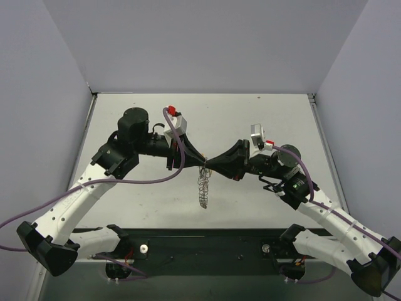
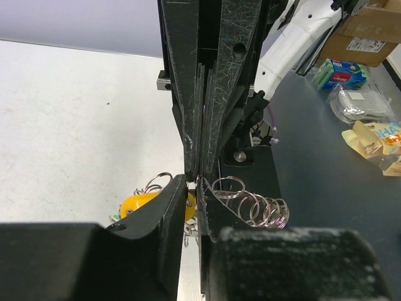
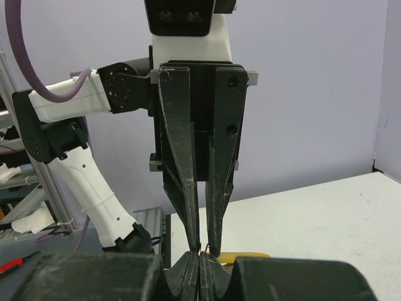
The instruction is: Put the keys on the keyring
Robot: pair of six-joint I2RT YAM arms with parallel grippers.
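Observation:
My two grippers meet tip to tip above the middle of the table. The left gripper (image 1: 201, 164) (image 2: 193, 188) has its jaws drawn to a narrow slit, pinching thin wire at the tips. The right gripper (image 1: 209, 166) (image 3: 200, 258) is shut, with the same thin wire at its tips. The keyring (image 1: 202, 187), a silvery wire coil, hangs below the meeting point. In the left wrist view the coil (image 2: 254, 204) stretches right of my fingers. A yellow-headed key (image 2: 139, 204) (image 3: 250, 255) with small rings hangs just left, partly hidden. A speck of green shows beside it; other keys are hidden.
Grey walls close the table at the left, back and right. A black rail (image 1: 207, 241) runs along the near edge between the arm bases. Off the table, the left wrist view shows a cardboard box (image 2: 369, 28) and packets (image 2: 341, 72).

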